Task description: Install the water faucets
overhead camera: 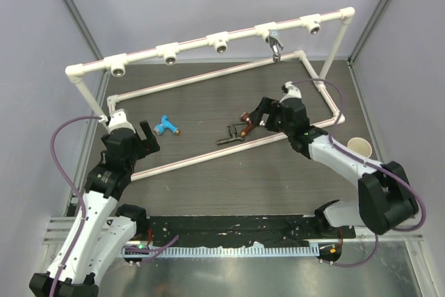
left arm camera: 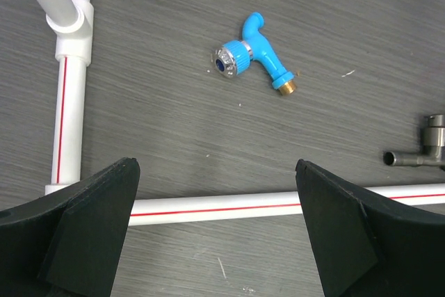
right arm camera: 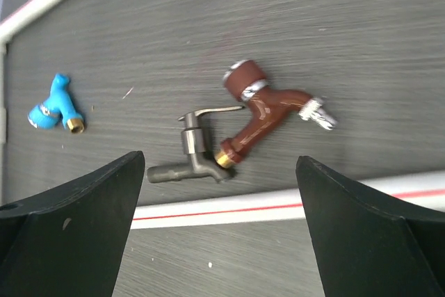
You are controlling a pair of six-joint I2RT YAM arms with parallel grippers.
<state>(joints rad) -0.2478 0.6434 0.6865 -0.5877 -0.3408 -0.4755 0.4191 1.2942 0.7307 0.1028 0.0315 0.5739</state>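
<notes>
Blue faucet (left arm camera: 265, 55): bright blue body, chrome collar, brass thread. Red-brown faucet (right arm camera: 261, 113): glossy red-brown, silver bands, brass thread. Dark faucet (right arm camera: 196, 154): matte grey-black. Chrome faucet (overhead camera: 276, 45): silver. Pipe frame (left arm camera: 208, 208): white with a thin red line. Table (overhead camera: 208, 186): dark grey, wood-grain pattern.

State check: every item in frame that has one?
blue faucet: loose, lying on table
dark faucet: loose, lying, touching red-brown faucet
red-brown faucet: loose, lying on table
chrome faucet: mounted in a top-rail socket
other four sockets: empty
left gripper: fingers open, empty
right gripper: fingers open, empty
paper cup: upright
</notes>
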